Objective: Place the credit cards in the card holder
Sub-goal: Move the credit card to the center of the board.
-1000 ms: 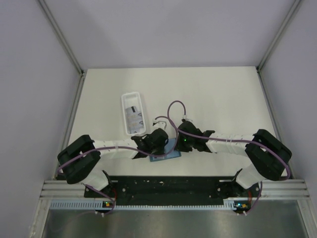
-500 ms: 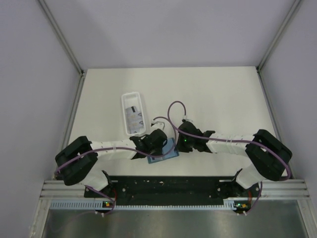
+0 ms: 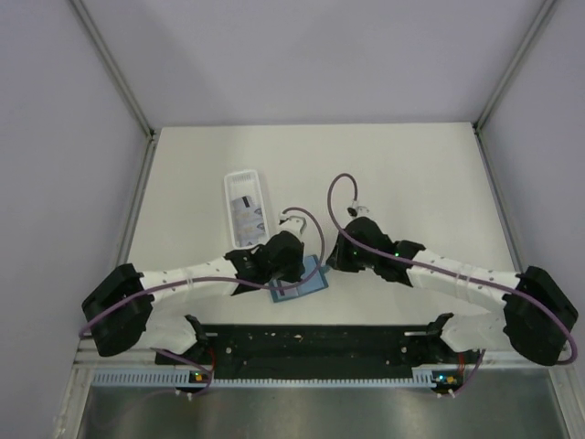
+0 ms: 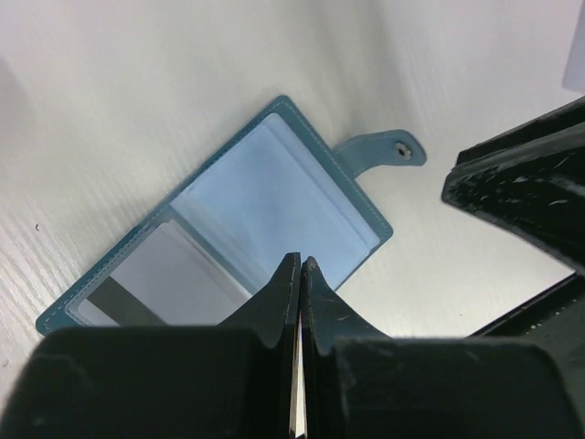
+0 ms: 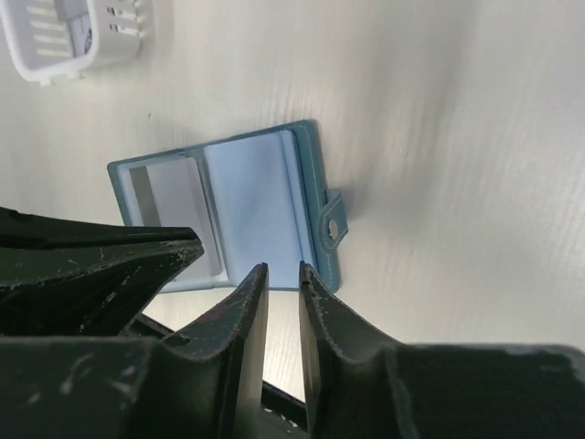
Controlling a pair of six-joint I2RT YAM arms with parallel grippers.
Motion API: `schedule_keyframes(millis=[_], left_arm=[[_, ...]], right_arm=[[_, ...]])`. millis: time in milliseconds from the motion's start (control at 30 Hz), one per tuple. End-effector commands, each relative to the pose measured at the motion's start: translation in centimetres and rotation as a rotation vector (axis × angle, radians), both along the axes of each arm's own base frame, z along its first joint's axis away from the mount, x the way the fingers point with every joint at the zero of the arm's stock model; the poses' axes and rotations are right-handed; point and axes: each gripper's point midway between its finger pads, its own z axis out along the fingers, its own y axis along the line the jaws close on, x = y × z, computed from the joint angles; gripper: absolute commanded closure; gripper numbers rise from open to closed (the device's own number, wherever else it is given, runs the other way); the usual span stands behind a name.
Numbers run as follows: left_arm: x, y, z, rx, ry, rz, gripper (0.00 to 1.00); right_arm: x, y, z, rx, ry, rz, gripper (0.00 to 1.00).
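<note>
Pale grained tabletop bore the stitched teal card holder, open flat. I saw left gripper pinched together, right gripper slightly parted.

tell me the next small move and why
Probably lift the left gripper and swing it to the white tray for another card: the card holder lies open with one card pocketed, its other pocket looks empty, and more cards wait in the tray.

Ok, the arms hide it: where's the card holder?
Top view: the card holder lies open between left gripper and right gripper, near the white tray.
</note>
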Motion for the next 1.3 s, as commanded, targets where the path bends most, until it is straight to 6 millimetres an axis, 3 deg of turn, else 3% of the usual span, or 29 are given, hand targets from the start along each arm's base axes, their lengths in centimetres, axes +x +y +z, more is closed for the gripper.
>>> schedule_keyframes(millis=[0,233,367,600,767,1000,1267], left_arm=[[1.3,-1.7,4.3,-0.116,-0.093,-0.013,1.00],[0.5,-0.9,3.9,-0.123,-0.079,-0.007,1.00],[0.2,-0.2,3.5,-0.119,-0.075,0.007,1.00],[-0.1,0.7,3.2,-0.112,-0.076,0.025,1.00],[-0.3,1.2,3.2,-0.106,-0.078,0.031,1.00],[-0.3,1.7,3.2,-0.105,-0.090,0.038,1.00],[-0.3,2.0,3.0,-0.099,-0.087,0.047,1.00]], right_arm=[[1.8,-4.3,3.1,-0.081,-0.092,-0.131,0.77],[2.7,-15.3,0.3,-0.281,0.034,-0.391,0.73],[3.5,-19.1,-0.6,-0.359,0.067,-0.472,0.72],[4.4,-21.0,-3.3,-0.490,0.157,-0.496,0.64],[6.1,-22.3,-3.4,-0.521,0.141,-0.527,0.63],[8.8,-21.7,-3.1,-0.477,0.076,-0.470,0.53],[10.1,-22.5,-5.2,-0.512,0.125,-0.458,0.51]])
